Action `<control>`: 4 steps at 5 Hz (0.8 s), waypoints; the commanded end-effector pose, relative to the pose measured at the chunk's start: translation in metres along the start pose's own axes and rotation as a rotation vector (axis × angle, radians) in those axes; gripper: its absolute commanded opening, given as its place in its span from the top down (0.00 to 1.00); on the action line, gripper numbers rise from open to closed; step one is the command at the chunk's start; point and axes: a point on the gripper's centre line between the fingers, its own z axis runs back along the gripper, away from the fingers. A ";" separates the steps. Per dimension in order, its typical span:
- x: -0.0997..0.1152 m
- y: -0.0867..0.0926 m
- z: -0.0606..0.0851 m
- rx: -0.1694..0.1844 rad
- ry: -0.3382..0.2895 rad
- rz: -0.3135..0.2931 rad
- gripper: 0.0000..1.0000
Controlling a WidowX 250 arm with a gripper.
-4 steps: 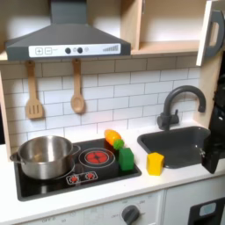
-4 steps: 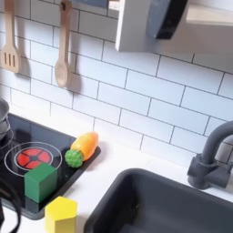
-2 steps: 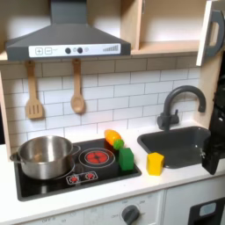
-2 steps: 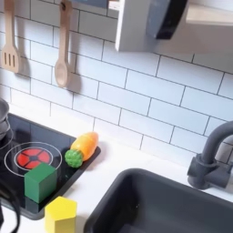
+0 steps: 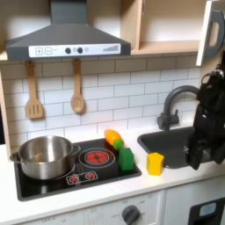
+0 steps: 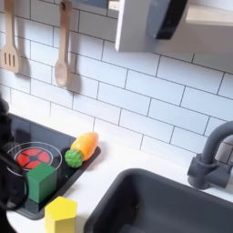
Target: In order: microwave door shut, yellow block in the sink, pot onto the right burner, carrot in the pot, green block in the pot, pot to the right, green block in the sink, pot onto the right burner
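The microwave door [image 5: 212, 31] bears no readable label or writing.

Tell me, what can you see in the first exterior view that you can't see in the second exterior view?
In the first exterior view: the shiny pot, the range hood, the open microwave door and the dark robot arm over the sink.

In the second exterior view: nothing really new, just a close look at the carrot on the stove's corner.

In both exterior views: the carrot, yellow block, green block, sink, faucet and wooden spoon.
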 end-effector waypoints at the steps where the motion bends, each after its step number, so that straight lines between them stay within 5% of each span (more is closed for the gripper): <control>1: 0.023 0.026 0.001 0.051 -0.024 0.035 0.00; 2: 0.035 0.039 0.005 0.065 -0.047 0.057 0.00; 3: 0.052 0.054 0.009 0.085 -0.072 0.094 1.00; 4: 0.068 0.063 0.013 0.085 -0.102 0.116 1.00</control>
